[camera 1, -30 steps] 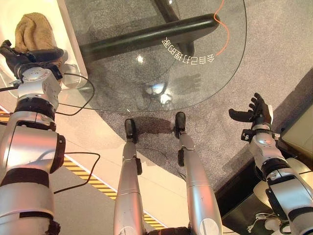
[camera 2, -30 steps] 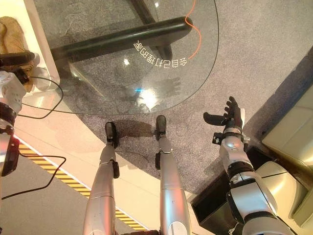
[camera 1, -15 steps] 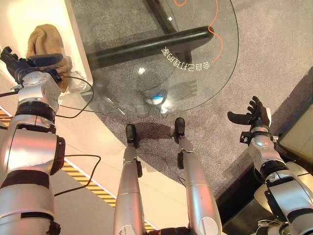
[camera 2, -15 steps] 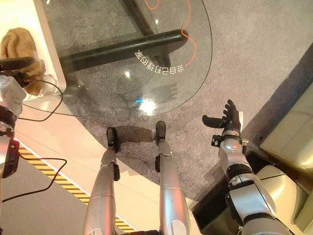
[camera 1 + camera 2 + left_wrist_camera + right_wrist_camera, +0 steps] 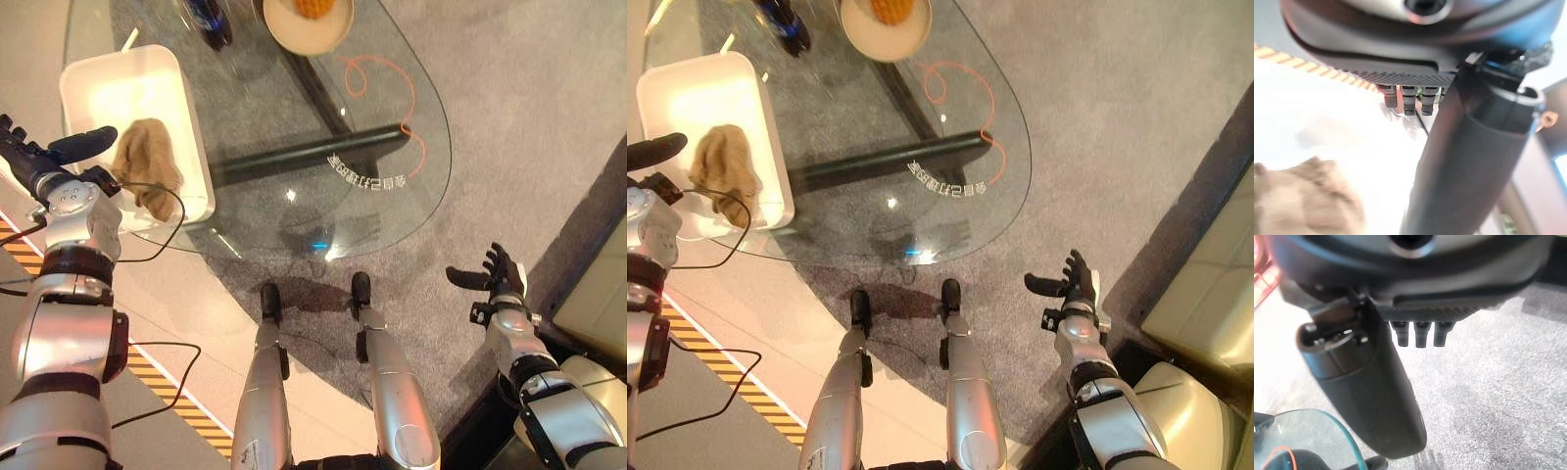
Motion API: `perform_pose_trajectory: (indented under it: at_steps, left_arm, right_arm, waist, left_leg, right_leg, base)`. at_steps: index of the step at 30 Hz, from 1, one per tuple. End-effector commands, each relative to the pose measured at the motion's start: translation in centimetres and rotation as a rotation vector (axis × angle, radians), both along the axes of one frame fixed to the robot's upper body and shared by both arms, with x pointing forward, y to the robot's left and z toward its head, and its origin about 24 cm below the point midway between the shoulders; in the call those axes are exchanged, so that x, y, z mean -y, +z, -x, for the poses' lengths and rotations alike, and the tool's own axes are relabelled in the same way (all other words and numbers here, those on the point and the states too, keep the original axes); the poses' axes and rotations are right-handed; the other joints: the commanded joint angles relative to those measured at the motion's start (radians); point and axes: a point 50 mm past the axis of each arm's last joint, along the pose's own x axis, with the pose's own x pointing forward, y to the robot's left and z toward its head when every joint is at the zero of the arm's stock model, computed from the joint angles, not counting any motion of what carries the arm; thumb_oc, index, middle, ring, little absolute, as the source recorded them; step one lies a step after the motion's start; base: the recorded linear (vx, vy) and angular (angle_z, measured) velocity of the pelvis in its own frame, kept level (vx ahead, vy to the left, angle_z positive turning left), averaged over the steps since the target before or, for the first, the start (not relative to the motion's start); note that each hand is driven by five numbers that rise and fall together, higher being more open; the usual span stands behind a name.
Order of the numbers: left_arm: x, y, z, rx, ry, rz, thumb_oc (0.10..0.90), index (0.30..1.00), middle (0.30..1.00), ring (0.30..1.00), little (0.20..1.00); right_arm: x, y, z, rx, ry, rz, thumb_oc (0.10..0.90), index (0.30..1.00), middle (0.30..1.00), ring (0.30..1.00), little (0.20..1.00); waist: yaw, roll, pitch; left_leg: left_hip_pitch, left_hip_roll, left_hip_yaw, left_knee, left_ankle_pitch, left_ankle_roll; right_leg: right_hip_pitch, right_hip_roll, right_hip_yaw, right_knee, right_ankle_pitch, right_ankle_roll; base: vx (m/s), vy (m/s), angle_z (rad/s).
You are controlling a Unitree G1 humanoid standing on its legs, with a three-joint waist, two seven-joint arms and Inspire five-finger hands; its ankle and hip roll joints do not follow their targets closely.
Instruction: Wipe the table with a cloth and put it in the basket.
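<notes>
Cloth (image 5: 145, 172) lies inside basket (image 5: 192, 147) on the surface (image 5: 392, 108); left hand (image 5: 51, 164) and right hand (image 5: 492, 279) empty, spread wide. Task judged complete; withdrawal only.

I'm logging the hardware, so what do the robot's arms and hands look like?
Both arms are glossy silver-grey shells with black bands at the joints. The left hand and right hand are dark, with segmented fingers, thick rounded thumbs and finely dotted palm edges.
</notes>
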Motion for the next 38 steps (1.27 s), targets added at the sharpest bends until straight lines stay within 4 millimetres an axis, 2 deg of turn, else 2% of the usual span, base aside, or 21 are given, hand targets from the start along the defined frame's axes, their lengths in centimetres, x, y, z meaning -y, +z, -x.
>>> perform_pose_trajectory:
  at_steps: [1, 2, 3, 4, 6, 7, 8, 9, 11, 12, 14, 16, 18, 21, 24, 29, 38]
  left_arm:
    - [-1.0, -3.7, 2.1, -0.032, -0.067, -0.115, 0.800, 0.900, 0.900, 0.900, 0.900]
    - [-0.6, -6.6, 2.7, -0.087, -0.126, -0.090, 0.800, 0.900, 0.900, 0.900, 0.900]
    - [-0.5, -7.1, 2.9, -0.097, -0.135, -0.089, 0.800, 0.900, 0.900, 0.900, 0.900]
    - [-0.1, -11.0, 4.2, -0.178, -0.197, -0.045, 0.800, 0.900, 0.900, 0.900, 0.900]
    - [0.5, -14.5, 5.7, -0.268, -0.234, -0.014, 0.800, 0.900, 0.900, 0.900, 0.900]
    - [1.4, -18.0, 7.4, -0.352, -0.273, 0.037, 0.800, 0.900, 0.900, 0.900, 0.900]
    - [1.7, -18.6, 7.7, -0.377, -0.283, 0.045, 0.800, 0.900, 0.900, 0.900, 0.900]
    - [2.3, -21.3, 9.5, -0.465, -0.304, 0.081, 0.800, 0.900, 0.900, 0.900, 0.900]
    - [2.7, -23.8, 11.2, -0.564, -0.337, 0.137, 0.800, 0.900, 0.900, 0.900, 0.900]
    - [2.7, -23.8, 11.2, -0.565, -0.338, 0.137, 0.800, 0.900, 0.900, 0.900, 0.900]
    - [2.9, -25.6, 12.8, -0.631, -0.339, 0.185, 0.800, 0.900, 0.900, 0.900, 0.900]
    - [3.7, -28.4, 15.4, -0.779, -0.391, 0.248, 0.800, 0.900, 0.900, 0.900, 0.900]
    - [3.7, -28.4, 15.4, -0.779, -0.391, 0.248, 0.800, 0.900, 0.900, 0.900, 0.900]
    - [5.9, -32.7, 20.5, -1.049, -0.447, 0.356, 0.800, 0.900, 0.900, 0.900, 0.900]
    - [6.9, -34.5, 23.7, -1.253, -0.492, 0.385, 0.800, 0.900, 0.900, 0.900, 0.900]
    - [8.0, -35.4, 25.3, -1.368, -0.547, 0.403, 0.800, 0.900, 0.900, 0.900, 0.900]
    - [8.9, -35.9, 25.8, -1.413, -0.578, 0.410, 0.800, 0.900, 0.900, 0.900, 0.900]
  right_arm:
    - [2.6, -3.0, 4.6, -0.127, -0.063, 0.031, 0.800, 0.900, 0.900, 0.900, 0.900]
    - [2.5, -4.2, 5.8, -0.171, -0.056, 0.028, 0.800, 0.900, 0.900, 0.900, 0.900]
    - [2.4, -4.4, 6.0, -0.180, -0.053, 0.028, 0.800, 0.900, 0.900, 0.900, 0.900]
    - [2.4, -5.7, 7.7, -0.237, -0.063, 0.005, 0.800, 0.900, 0.900, 0.900, 0.900]
    - [2.1, -7.0, 9.2, -0.306, -0.049, -0.001, 0.800, 0.900, 0.900, 0.900, 0.900]
    - [1.9, -8.3, 10.8, -0.371, -0.049, -0.022, 0.800, 0.900, 0.900, 0.900, 0.900]
    - [1.8, -8.5, 11.1, -0.385, -0.045, -0.025, 0.800, 0.900, 0.900, 0.900, 0.900]
    - [1.4, -9.6, 12.6, -0.460, -0.022, -0.025, 0.800, 0.900, 0.900, 0.900, 0.900]
    - [1.1, -10.5, 13.9, -0.530, -0.006, -0.032, 0.800, 0.900, 0.900, 0.900, 0.900]
    - [1.1, -10.5, 14.0, -0.531, -0.005, -0.031, 0.800, 0.900, 0.900, 0.900, 0.900]
    - [0.9, -11.2, 15.0, -0.592, 0.019, -0.032, 0.800, 0.900, 0.900, 0.900, 0.900]
    - [0.4, -12.2, 16.9, -0.684, 0.040, -0.043, 0.800, 0.900, 0.900, 0.900, 0.900]
    - [0.4, -12.2, 16.9, -0.684, 0.040, -0.043, 0.800, 0.900, 0.900, 0.900, 0.900]
    - [-0.4, -13.4, 19.1, -0.804, 0.069, -0.075, 0.800, 0.900, 0.900, 0.900, 0.900]
    - [-0.9, -14.0, 20.2, -0.882, 0.095, -0.094, 0.800, 0.900, 0.900, 0.900, 0.900]
    - [-1.5, -14.5, 21.0, -0.951, 0.130, -0.094, 0.800, 0.900, 0.900, 0.900, 0.900]
    - [-2.1, -14.7, 21.1, -0.977, 0.165, -0.082, 0.800, 0.900, 0.900, 0.900, 0.900]
  waist:
    - [0.043, 0.023, -0.167]
    - [0.050, 0.022, -0.184]
    - [0.051, 0.023, -0.189]
    - [0.061, 0.025, -0.225]
    - [0.065, 0.026, -0.257]
    - [0.071, 0.025, -0.289]
    - [0.072, 0.025, -0.295]
    - [0.078, 0.022, -0.328]
    - [0.080, 0.020, -0.360]
    - [0.080, 0.020, -0.360]
    - [0.080, 0.020, -0.389]
    - [0.081, 0.018, -0.429]
    - [0.081, 0.018, -0.429]
    - [0.077, 0.015, -0.467]
    - [0.072, 0.014, -0.480]
    - [0.072, 0.014, -0.488]
    - [0.075, 0.015, -0.490]
  left_leg:
    - [0.033, -0.079, 0.086, -0.019, -0.057, 0.056]
    - [0.077, -0.086, 0.082, -0.043, -0.062, 0.060]
    - [0.081, -0.086, 0.082, -0.048, -0.058, 0.061]
    - [0.132, -0.088, 0.081, -0.078, -0.060, 0.065]
    - [0.182, -0.090, 0.076, -0.102, -0.061, 0.067]
    - [0.230, -0.091, 0.070, -0.126, -0.061, 0.070]
    - [0.237, -0.091, 0.069, -0.129, -0.060, 0.070]
    - [0.276, -0.087, 0.065, -0.143, -0.062, 0.071]
    - [0.305, -0.085, 0.064, -0.149, -0.066, 0.071]
    - [0.306, -0.085, 0.063, -0.149, -0.066, 0.071]
    - [0.330, -0.081, 0.064, -0.154, -0.070, 0.070]
    - [0.366, -0.075, 0.068, -0.158, -0.080, 0.069]
    - [0.367, -0.075, 0.068, -0.158, -0.080, 0.069]
    - [0.421, -0.061, 0.081, -0.164, -0.097, 0.065]
    - [0.445, -0.052, 0.094, -0.165, -0.108, 0.063]
    - [0.461, -0.047, 0.099, -0.165, -0.116, 0.063]
    - [0.474, -0.046, 0.092, -0.165, -0.125, 0.065]
  right_leg:
    - [0.080, -0.006, -0.024, -0.002, -0.096, 0.018]
    - [0.124, -0.014, -0.027, -0.023, -0.097, 0.024]
    - [0.129, -0.014, -0.027, -0.031, -0.090, 0.025]
    - [0.186, -0.018, -0.034, -0.064, -0.083, 0.030]
    - [0.242, -0.017, -0.038, -0.094, -0.078, 0.033]
    - [0.291, -0.018, -0.044, -0.121, -0.071, 0.035]
    - [0.299, -0.018, -0.045, -0.125, -0.070, 0.036]
    - [0.340, -0.018, -0.053, -0.139, -0.068, 0.037]
    - [0.373, -0.017, -0.058, -0.151, -0.066, 0.037]
    - [0.375, -0.017, -0.059, -0.152, -0.066, 0.037]
    - [0.400, -0.016, -0.063, -0.159, -0.067, 0.036]
    - [0.437, -0.014, -0.067, -0.168, -0.073, 0.035]
    - [0.438, -0.014, -0.068, -0.169, -0.072, 0.035]
    - [0.493, -0.016, -0.078, -0.189, -0.077, 0.037]
    - [0.517, -0.019, -0.088, -0.199, -0.080, 0.038]
    - [0.535, -0.022, -0.097, -0.207, -0.080, 0.038]
    - [0.549, -0.026, -0.097, -0.224, -0.071, 0.042]
  base:
    - [0.12, -0.050, 0.07]
    - [0.07, -0.028, 0.02]
    - [0.13, -0.018, 0.07]
    - [0.11, 0.001, 0.09]
    - [0.18, 0.013, 0.13]
    - [0.16, 0.014, 0.13]
    - [0.22, 0.003, 0.13]
    - [0.16, 0.006, 0.13]
    - [0.16, 0.010, 0.12]
    - [0.14, 0.016, 0.14]
    - [0.17, 0.024, 0.10]
    - [0.18, 0.018, -0.02]
    - [0.07, 0.001, -0.02]
    - [0.16, 0.001, -0.02]
    - [0.08, 0.005, -0.04]
    - [0.03, 0.003, -0.01]
    - [0.00, 0.000, 0.00]
